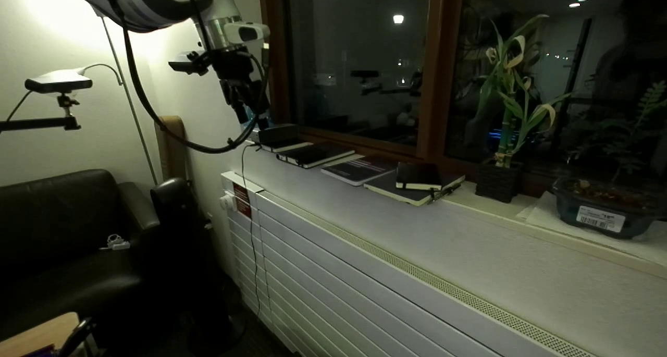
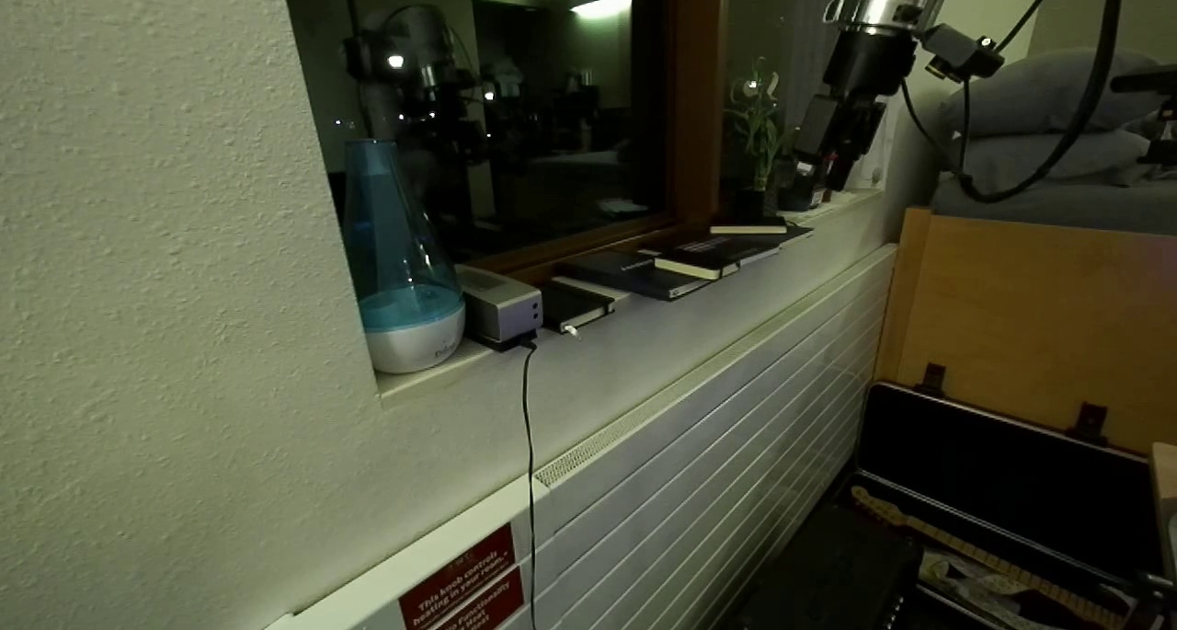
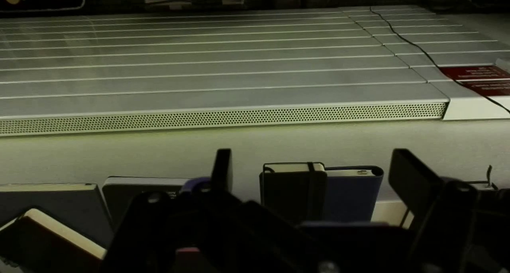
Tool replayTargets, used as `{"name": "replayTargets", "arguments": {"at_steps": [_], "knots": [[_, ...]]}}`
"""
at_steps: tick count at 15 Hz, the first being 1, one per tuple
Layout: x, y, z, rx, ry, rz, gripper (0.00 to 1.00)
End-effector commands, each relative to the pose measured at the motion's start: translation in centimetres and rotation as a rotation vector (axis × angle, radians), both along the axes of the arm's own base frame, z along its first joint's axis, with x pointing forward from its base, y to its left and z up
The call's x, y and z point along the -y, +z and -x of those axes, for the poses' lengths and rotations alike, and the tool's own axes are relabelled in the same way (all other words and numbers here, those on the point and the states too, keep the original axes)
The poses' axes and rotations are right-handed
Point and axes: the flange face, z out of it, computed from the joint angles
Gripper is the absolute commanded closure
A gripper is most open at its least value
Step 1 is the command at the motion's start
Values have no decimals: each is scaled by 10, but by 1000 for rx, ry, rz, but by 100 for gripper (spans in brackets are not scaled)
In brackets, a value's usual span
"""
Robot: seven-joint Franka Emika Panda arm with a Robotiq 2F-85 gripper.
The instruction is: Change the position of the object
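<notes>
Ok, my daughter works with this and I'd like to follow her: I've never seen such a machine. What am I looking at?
The machine is a robot arm, steered by a person. It ends in a pair of jaws; they stand open, pointing downward, and I see nothing held. Two pictures are taken from outside the robot, from different places. The wrist view is taken from the arm's own wrist, so the dark jaws show in its lower part.

The surface is a windowsill. On it lie several dark notebooks. Also there are a plant, a tub, a grey box and what looks like a humidifier. Below is a heater.
</notes>
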Motion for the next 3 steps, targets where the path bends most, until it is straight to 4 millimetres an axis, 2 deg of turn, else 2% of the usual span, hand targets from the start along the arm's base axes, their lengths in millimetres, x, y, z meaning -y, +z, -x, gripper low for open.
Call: {"name": "replayTargets", "arguments": {"at_steps": [1, 3], "knots": [[0, 0, 0, -1, 0, 0, 0], [0, 0, 0, -1, 0, 0, 0]]}}
